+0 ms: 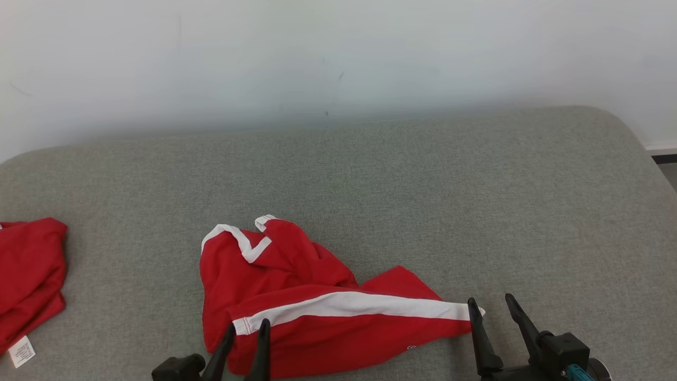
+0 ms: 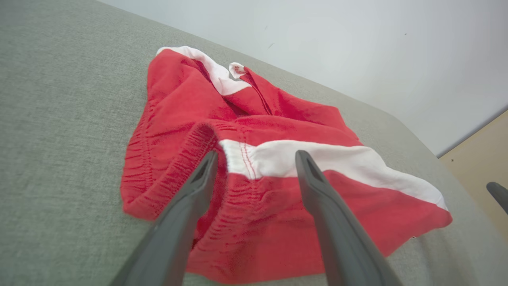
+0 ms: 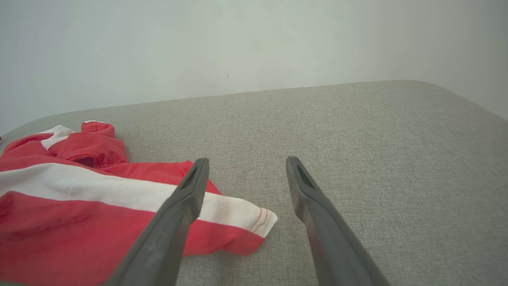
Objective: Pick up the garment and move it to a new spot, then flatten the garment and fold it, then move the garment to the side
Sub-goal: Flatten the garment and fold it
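Observation:
A crumpled pair of red shorts (image 1: 296,286) with a white side stripe lies on the grey cushion near its front edge, also seen as the shorts (image 2: 254,131) and the shorts (image 3: 79,206) in the wrist views. My left gripper (image 1: 247,328) stands open over the elastic waistband at the stripe's left end, fingers (image 2: 198,186) apart above the cloth and holding nothing. My right gripper (image 1: 491,304) is open just right of the hem at the stripe's right end, its left finger (image 3: 186,194) over the cloth's edge.
A second red garment (image 1: 29,275) with a white label lies at the cushion's far left edge. The grey cushion (image 1: 423,201) stretches bare behind and to the right of the shorts, up to a white wall. Its rounded right edge drops to the floor.

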